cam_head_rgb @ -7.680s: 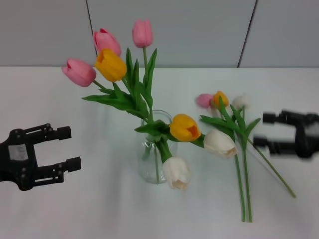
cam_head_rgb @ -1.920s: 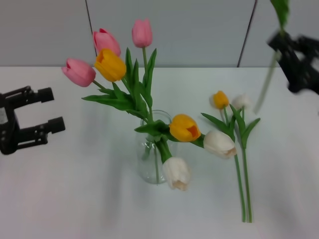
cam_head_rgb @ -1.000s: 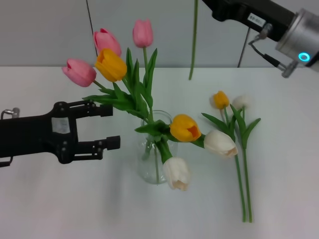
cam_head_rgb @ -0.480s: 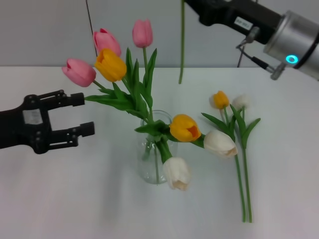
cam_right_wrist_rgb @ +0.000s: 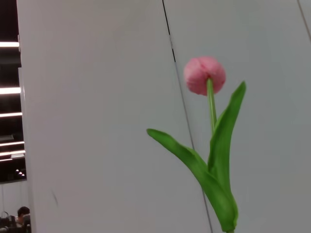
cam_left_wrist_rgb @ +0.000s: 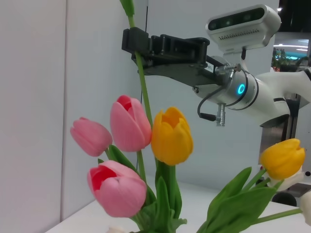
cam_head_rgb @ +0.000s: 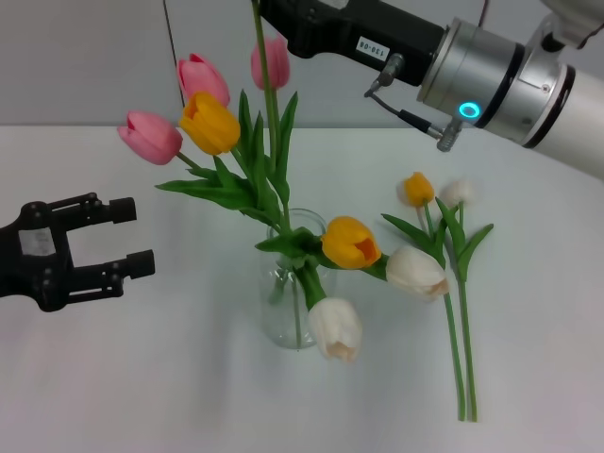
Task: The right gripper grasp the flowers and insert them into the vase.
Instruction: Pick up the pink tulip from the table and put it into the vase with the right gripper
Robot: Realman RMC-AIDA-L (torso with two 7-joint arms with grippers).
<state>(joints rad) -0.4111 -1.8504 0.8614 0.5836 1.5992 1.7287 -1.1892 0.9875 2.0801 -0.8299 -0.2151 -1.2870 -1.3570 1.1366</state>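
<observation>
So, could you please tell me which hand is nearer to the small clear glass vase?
Hard to call; probably the left. The left hand hovers open at the vase's level, off to its left. The right hand is high above its mouth, gripping a pink tulip's stem.

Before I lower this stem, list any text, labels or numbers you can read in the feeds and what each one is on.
None can be read.
White label on the right gripper, head view: dark characters, too small to read.
Pale label on the left gripper, head view: blurred, no characters to be made out.
Glowing cyan ring on the right arm: a light, no text.
The vase and the flowers: no markings.
</observation>
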